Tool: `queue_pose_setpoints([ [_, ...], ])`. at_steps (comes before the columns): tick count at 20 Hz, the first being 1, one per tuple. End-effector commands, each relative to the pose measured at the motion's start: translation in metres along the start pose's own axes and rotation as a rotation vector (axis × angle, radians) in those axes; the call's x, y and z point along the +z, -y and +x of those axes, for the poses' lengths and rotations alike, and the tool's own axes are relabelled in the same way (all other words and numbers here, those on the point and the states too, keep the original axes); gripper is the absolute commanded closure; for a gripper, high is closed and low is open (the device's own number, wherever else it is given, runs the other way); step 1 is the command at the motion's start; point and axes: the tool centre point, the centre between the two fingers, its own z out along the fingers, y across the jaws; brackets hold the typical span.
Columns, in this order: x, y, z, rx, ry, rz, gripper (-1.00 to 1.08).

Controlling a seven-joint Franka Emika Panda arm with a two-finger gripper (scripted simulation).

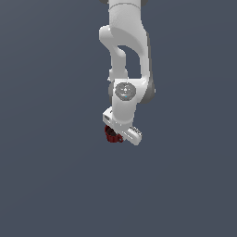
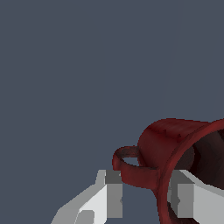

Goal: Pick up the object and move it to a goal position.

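A flat, featureless slate-grey surface point(image 1: 51, 176) fills both views edge to edge; no walls, furniture or horizon show, so floor and background read as one plain field.

In the exterior view, a white Franka arm point(image 1: 127, 51) hangs down from the upper edge, near the middle. Its gripper point(image 1: 115, 134) sits at the bottom of the arm, angled, with the white hand block slanting down toward the exterior view's right.

A small dark red mug point(image 1: 112, 135) shows just under that block, much smaller than the hand and partly hidden by it.

The wrist view shows the mug point(image 2: 175, 153) close up and tipped on its side relative to the camera. Its round mouth, with a dark inside, faces toward the camera and runs off the frame edge. Its little loop handle point(image 2: 129, 168) sticks out sideways from the body.

Two pale grey fingers point(image 2: 109, 197) are partly parted. One sits outside the mug by the handle, the other appears inside the mouth, so the mug's wall and handle lie between them. Whether the pads actually press the wall cannot be told.
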Motion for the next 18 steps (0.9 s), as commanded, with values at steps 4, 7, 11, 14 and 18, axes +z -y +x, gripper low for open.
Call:
queue_pose_setpoints([
  [4, -0.016, -0.022, 0.039, 0.002, -0.002, 0.002, 1.08],
  [7, -0.026, -0.036, 0.064, 0.002, -0.002, 0.002, 1.08],
  [11, -0.041, -0.056, 0.1, 0.002, -0.002, 0.002, 1.08],
  [14, -0.051, -0.071, 0.128, 0.002, -0.002, 0.001, 1.08],
  [18, -0.063, -0.087, 0.159, 0.002, -0.002, 0.001, 1.08],
])
